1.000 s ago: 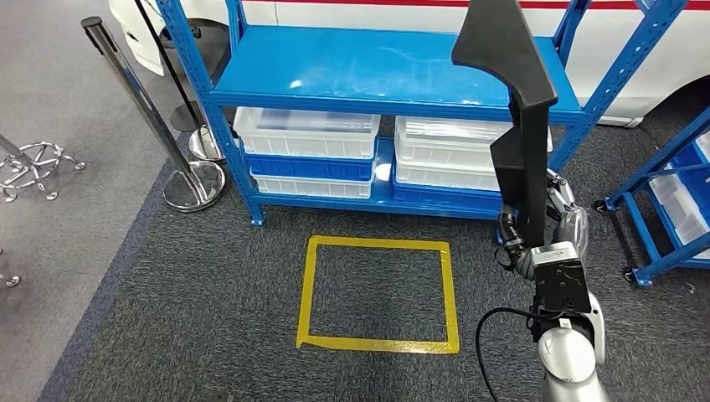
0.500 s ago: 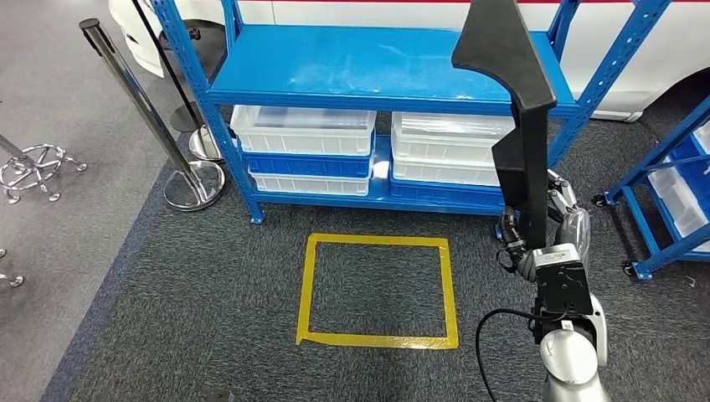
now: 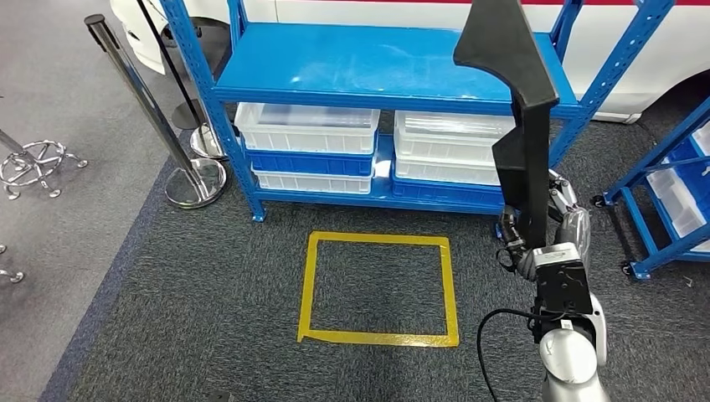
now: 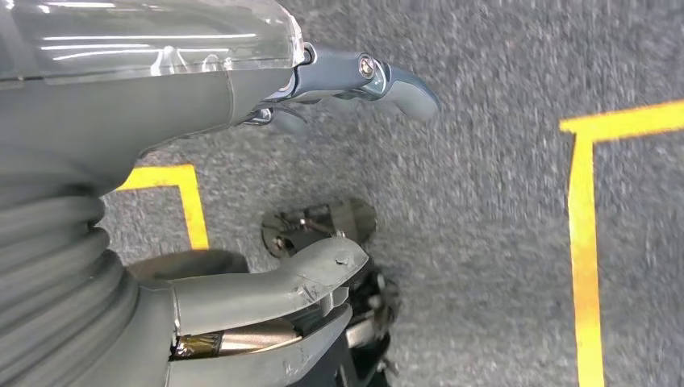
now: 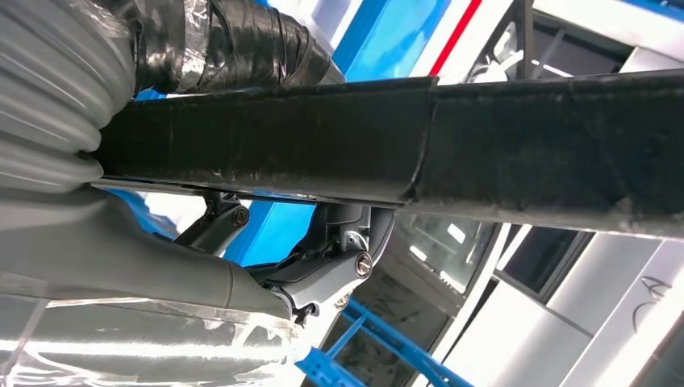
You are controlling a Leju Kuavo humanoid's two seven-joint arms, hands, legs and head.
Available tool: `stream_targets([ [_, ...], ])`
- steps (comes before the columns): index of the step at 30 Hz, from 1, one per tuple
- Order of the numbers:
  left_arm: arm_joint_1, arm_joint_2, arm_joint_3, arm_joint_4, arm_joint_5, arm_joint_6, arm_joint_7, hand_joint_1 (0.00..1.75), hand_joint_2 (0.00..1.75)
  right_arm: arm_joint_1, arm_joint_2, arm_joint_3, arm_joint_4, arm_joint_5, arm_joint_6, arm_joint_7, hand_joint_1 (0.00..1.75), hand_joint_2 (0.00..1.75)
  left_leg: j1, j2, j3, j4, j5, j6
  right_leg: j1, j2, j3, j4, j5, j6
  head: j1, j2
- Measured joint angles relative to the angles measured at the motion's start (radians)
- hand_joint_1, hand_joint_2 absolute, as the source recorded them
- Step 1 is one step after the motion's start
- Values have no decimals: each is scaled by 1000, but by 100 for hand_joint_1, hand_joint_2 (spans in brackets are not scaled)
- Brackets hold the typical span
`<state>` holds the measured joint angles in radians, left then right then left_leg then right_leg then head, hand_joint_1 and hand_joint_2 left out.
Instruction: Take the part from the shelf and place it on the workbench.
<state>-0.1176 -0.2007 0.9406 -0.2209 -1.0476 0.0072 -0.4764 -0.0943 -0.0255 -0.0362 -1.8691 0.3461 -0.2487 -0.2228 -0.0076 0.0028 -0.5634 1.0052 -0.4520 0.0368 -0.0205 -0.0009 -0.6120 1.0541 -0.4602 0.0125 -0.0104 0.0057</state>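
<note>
My right hand (image 3: 544, 224) grips the lower end of a long black part (image 3: 515, 100) and holds it upright in front of the blue shelf (image 3: 377, 63). The part's wide top end rises above the shelf's top board. In the right wrist view the black part (image 5: 387, 145) runs across the picture with my fingers (image 5: 323, 274) wrapped around it. My left hand (image 4: 242, 201) hangs over the grey carpet with its fingers (image 4: 387, 76) apart and nothing in it.
White and blue bins (image 3: 306, 134) fill the shelf's lower level. A yellow taped square (image 3: 377, 289) marks the carpet in front. Chrome stanchions (image 3: 180, 142) stand at the left. A second blue rack (image 3: 670, 201) stands at the right, a white vehicle behind.
The whole picture has shifted slightly, so the camera has moved a little. My right hand keeps its hold on the black part in the same pose.
</note>
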Motion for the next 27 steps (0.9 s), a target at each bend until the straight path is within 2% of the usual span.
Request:
stream_targets([
  [2,-2,-1,0,0,0,0,0,0,175,-1,0,0,0,0,0,0,175,175,3,2,3,-15,12,10,0,0,-29,66,-48,3,1,0],
  [4,-2,-1,-1,0,-1,0,0,0,175,0,0,0,0,0,0,0,175,175,0,2,0,-16,14,14,1,1,-83,186,-113,5,1,0],
  [5,-2,-1,0,0,-1,0,0,0,175,1,0,0,0,0,0,0,175,175,-1,2,-2,-15,14,15,0,1,-104,234,-130,6,1,0],
  [6,-1,-1,0,0,-1,-1,1,0,175,2,1,0,0,0,0,0,175,175,-1,2,-3,-13,14,15,0,1,-112,252,-128,7,1,0],
  [7,-1,-1,0,0,-1,-1,1,0,175,1,1,0,1,0,0,0,175,175,-1,2,-5,-9,13,14,-2,1,-101,235,-107,9,1,0],
  [9,-1,-1,-1,0,-2,-1,2,0,175,-3,1,0,1,0,2,0,175,175,-1,1,-9,3,7,8,-4,-1,-38,118,-43,9,1,0],
  [11,-3,-1,-1,0,-2,-1,2,0,175,-9,1,0,1,0,6,0,175,175,-3,0,-18,21,-1,-1,-2,0,7,25,-16,4,0,0],
  [14,-4,-1,-1,0,-2,-1,4,0,175,-12,2,0,2,1,8,0,175,175,-2,1,-26,29,-1,-14,3,2,8,8,-14,-10,0,0],
  [16,-4,-1,-1,0,-2,0,6,0,175,-13,4,0,2,1,11,0,175,175,1,0,-37,52,-21,-24,2,1,8,4,-8,-21,0,0],
  [17,-4,-1,-1,0,-1,0,7,0,175,-14,5,0,2,1,12,0,175,175,2,0,-53,89,-46,-29,0,0,8,1,-6,-25,0,0],
  [19,-4,-1,-1,0,0,0,9,0,175,-15,6,0,2,1,14,0,175,175,8,-1,-105,209,-111,-39,1,-2,5,1,-4,-30,0,0],
  [20,-2,-1,-1,0,0,0,11,0,175,-15,6,0,2,1,14,0,175,175,10,-1,-128,264,-131,-42,2,-3,4,1,-3,-31,0,0],
  [21,-1,-1,-1,0,0,0,12,0,175,-15,8,0,2,1,14,0,175,175,11,-1,-139,290,-134,-43,3,-3,3,1,-2,-32,0,0],
  [22,-1,-1,-1,0,0,0,14,0,175,-15,9,0,2,1,14,0,175,175,12,-1,-131,282,-120,-42,3,-3,3,1,-2,-32,0,0],
  [23,-1,-1,-1,0,0,0,14,0,175,-15,10,0,2,2,14,0,175,175,12,-1,-106,237,-91,-40,4,-2,3,1,-1,-32,0,0],
  [25,-3,-1,-1,0,1,0,15,0,175,-15,13,0,2,2,15,0,175,175,9,-2,-35,103,-38,-30,5,-1,3,1,2,-29,0,0],
  [26,-4,-1,-1,0,1,0,16,0,175,-15,13,0,2,3,15,0,175,175,6,-3,-11,54,-23,-25,5,-1,1,1,4,-24,0,0],
  [27,-5,-1,-1,0,2,0,16,0,175,-16,14,0,2,3,16,0,175,175,2,-3,1,27,-19,-21,4,-1,-1,0,8,-19,0,0],
])
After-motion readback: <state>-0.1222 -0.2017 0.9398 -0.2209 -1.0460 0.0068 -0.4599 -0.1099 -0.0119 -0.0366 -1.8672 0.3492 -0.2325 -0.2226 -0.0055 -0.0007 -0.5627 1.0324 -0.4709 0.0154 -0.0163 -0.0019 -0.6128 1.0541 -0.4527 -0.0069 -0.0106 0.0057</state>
